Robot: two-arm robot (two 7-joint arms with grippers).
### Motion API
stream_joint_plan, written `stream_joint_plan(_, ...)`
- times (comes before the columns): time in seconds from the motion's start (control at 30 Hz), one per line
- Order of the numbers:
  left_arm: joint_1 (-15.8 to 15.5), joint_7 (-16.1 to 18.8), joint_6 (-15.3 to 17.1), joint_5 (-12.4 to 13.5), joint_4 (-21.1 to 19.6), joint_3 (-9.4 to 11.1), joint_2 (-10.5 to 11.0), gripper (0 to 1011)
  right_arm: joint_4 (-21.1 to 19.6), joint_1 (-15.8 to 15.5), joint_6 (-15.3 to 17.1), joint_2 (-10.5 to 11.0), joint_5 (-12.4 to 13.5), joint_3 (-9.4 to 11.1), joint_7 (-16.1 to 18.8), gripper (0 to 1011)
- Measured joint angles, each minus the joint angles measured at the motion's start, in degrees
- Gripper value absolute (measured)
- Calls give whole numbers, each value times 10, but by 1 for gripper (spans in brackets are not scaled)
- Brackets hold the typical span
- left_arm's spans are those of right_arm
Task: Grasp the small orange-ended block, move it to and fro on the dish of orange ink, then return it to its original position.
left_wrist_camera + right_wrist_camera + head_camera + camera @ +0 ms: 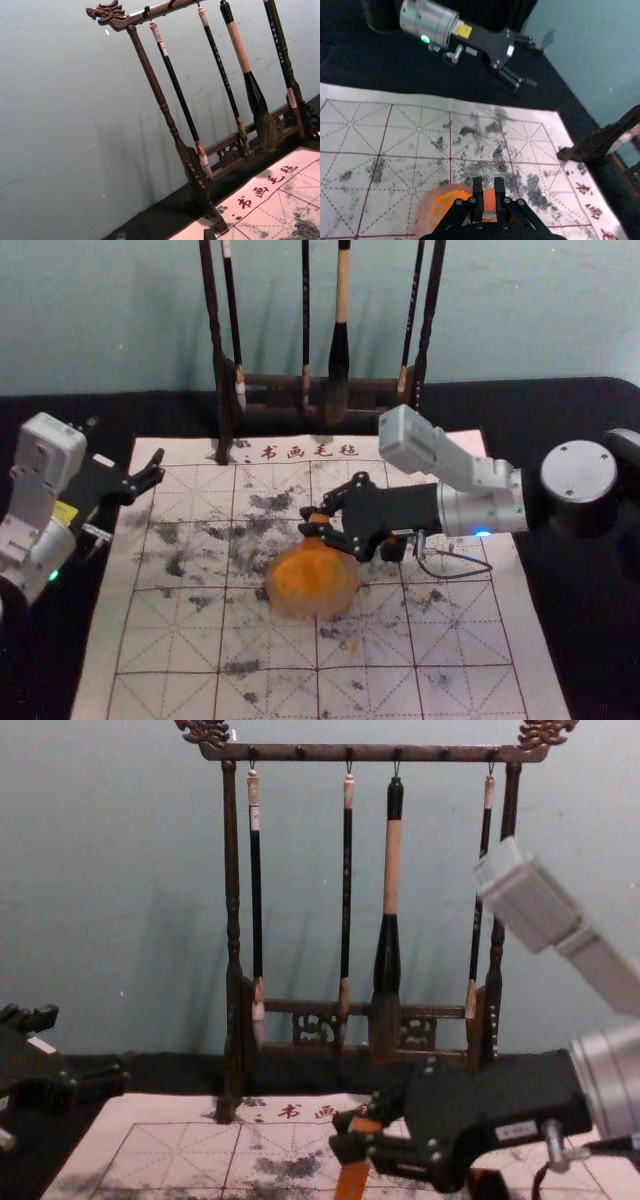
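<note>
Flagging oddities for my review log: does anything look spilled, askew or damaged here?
Yes, the mat is stained: dark smudges are scattered over its grid, and faint orange spots lie beyond the dish, probably stray ink. Nothing else stands out; the right pincer grips the block.

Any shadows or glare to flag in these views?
Left wrist view: soft shadows streak the wall behind the hanging brushes. Chest view: a faint shadow on the wall, left of the rack. Head view: pale highlights on the right arm's metal collar, with a small blue glow at its lower edge.
</note>
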Motion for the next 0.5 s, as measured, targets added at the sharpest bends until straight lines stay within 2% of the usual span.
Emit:
stream_joint_plan(0.27, 0, 0, 0, 0, 0, 0, 0, 1001, -51, -18, -5, 28, 15, 18, -9, 133)
stream_joint_plan(0.5, 0, 0, 0, 0, 0, 0, 0, 1001, -100, -45, -7, 68, 31, 46, -25, 133)
